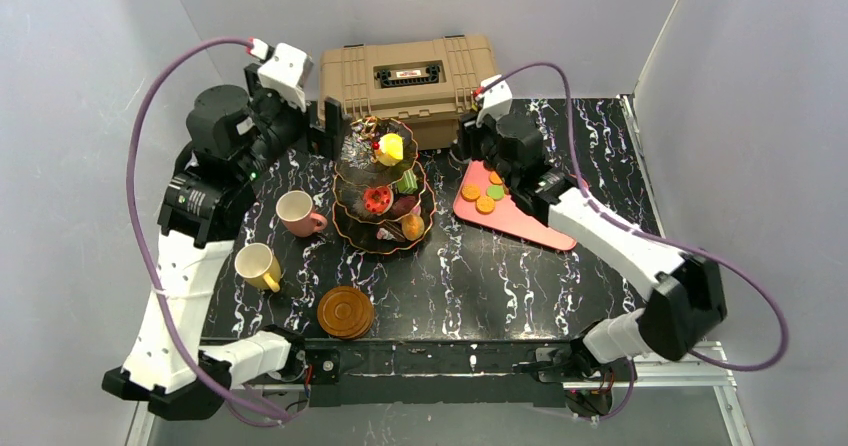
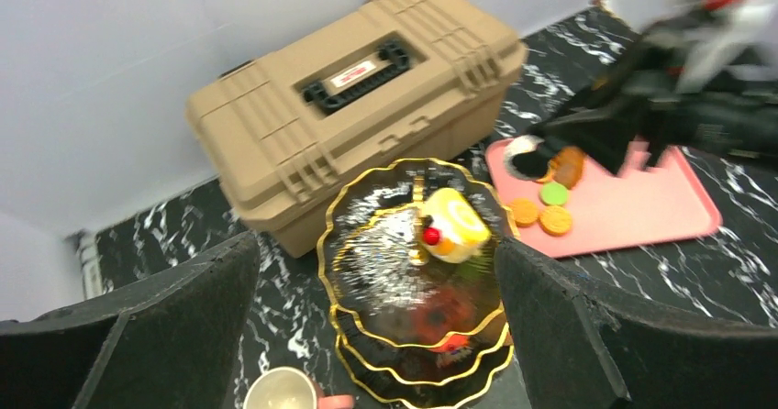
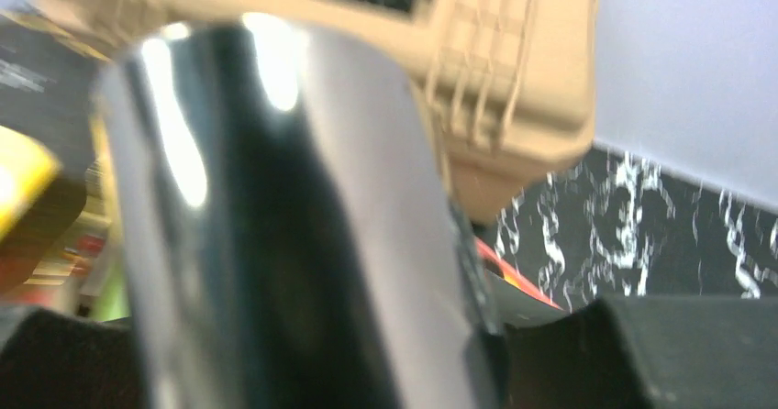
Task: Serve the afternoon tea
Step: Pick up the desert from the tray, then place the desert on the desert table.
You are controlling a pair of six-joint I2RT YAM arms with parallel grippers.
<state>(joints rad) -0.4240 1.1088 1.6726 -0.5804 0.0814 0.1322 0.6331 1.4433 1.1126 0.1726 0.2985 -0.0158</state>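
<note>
The three-tier black stand [image 1: 352, 221] with gold rims stands mid-table and carries small pastries, with a yellow roll cake [image 1: 390, 148] on the top tier. It also shows in the left wrist view [image 2: 367, 271]. A pink cup [image 1: 297, 213], a yellow cup [image 1: 258, 266] and a brown saucer [image 1: 345, 312] sit to its left and front. My left gripper [image 1: 330, 131] hovers open and empty to the left of and above the stand [image 2: 376, 336]. My right gripper [image 1: 470, 146] is at the pink tray's far left corner, shut on a dark glossy round thing [image 3: 275, 244].
A tan toolbox [image 1: 410, 76] stands closed at the back, just behind the stand and both grippers. A pink tray [image 1: 520, 221] at the right holds several orange macarons and a green one [image 1: 495, 192]. Grey walls enclose the table on three sides.
</note>
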